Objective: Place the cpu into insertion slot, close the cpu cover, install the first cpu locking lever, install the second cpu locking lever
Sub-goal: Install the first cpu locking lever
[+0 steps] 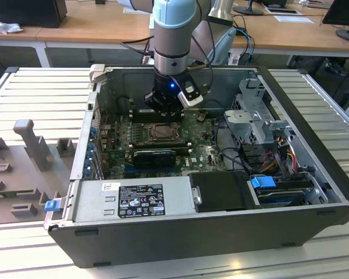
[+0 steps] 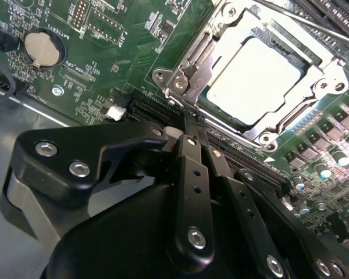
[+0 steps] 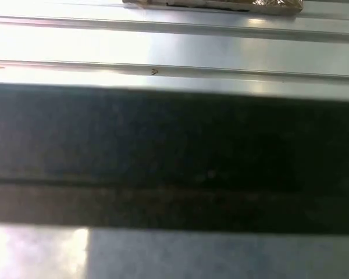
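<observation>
I see one open computer case [image 1: 221,232] on a ribbed metal table [image 1: 41,93], wooden desks [image 1: 93,26] behind; one cpu [image 2: 253,78] sits in the insertion slot [image 2: 180,81], gripper [image 2: 193,119] fingers pressed together.

The exterior view looks down from above and in front into the open black computer case [image 1: 221,232], taking in its green circuit board [image 1: 203,154]. The second wrist view sits close over that board [image 2: 134,52], behind the black hand [image 2: 193,119]. The first wrist view faces ribbed grey metal [image 3: 174,46] at close range.
</observation>
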Robot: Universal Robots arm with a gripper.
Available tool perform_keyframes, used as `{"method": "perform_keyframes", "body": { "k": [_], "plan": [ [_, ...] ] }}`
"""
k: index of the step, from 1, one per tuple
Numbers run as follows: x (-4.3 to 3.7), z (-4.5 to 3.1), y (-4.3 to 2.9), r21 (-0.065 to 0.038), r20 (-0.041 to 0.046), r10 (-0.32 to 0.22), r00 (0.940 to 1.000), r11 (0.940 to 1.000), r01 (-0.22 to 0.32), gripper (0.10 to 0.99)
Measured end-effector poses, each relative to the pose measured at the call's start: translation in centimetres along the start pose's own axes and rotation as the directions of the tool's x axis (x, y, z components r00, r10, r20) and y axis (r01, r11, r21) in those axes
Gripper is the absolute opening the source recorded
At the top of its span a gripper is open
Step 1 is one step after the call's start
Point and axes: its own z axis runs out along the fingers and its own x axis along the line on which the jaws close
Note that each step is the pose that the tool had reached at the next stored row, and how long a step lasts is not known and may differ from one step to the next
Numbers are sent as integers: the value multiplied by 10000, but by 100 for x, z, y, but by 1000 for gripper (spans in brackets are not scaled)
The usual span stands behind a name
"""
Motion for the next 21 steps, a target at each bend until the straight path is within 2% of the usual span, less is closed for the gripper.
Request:
{"method": "perform_keyframes", "body": {
  "k": [2,5,13,19,21],
  "plan": [
    [0,2,-1,-102,4,4,10000,9999,-3,106],
    [1,1,-11,-183,8,5,10000,9998,-5,106],
    [4,-198,8,-201,8,6,10000,9998,-6,106],
    [93,-224,14,-201,6,-13,10000,9998,13,106],
    [92,-248,14,-203,6,-15,10000,9998,16,106]
  ]
}}
